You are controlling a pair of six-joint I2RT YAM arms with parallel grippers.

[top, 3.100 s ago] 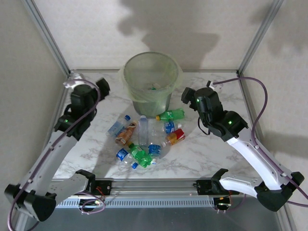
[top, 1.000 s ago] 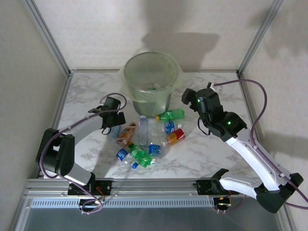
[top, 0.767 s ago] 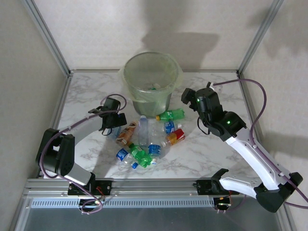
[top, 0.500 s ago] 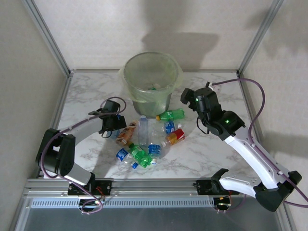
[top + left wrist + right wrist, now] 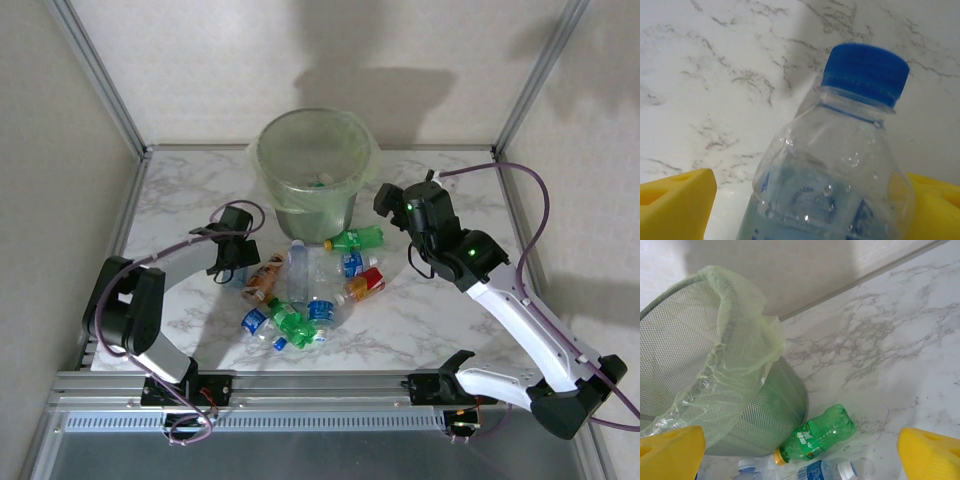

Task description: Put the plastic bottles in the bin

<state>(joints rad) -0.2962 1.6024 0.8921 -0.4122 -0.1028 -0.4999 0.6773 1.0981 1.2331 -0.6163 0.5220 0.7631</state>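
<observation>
— Clear bottle (image 5: 840,165), blue cap: it sits between the left jaws, which stand apart.
— Right jaws?
— Wide apart, near the bin (image 5: 315,212) at the worktop's (image 5: 440,320) far edge; more bottles (image 5: 300,270) lie before it.

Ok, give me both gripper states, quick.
Left gripper: open, straddling the clear blue-capped bottle, not clamped.
Right gripper: open, holding nothing.

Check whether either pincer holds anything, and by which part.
Nothing held. The left pincer straddles the clear, blue-capped plastic bottle below its shoulder, one finger apart from it; the right pincer hangs open, empty.
</observation>
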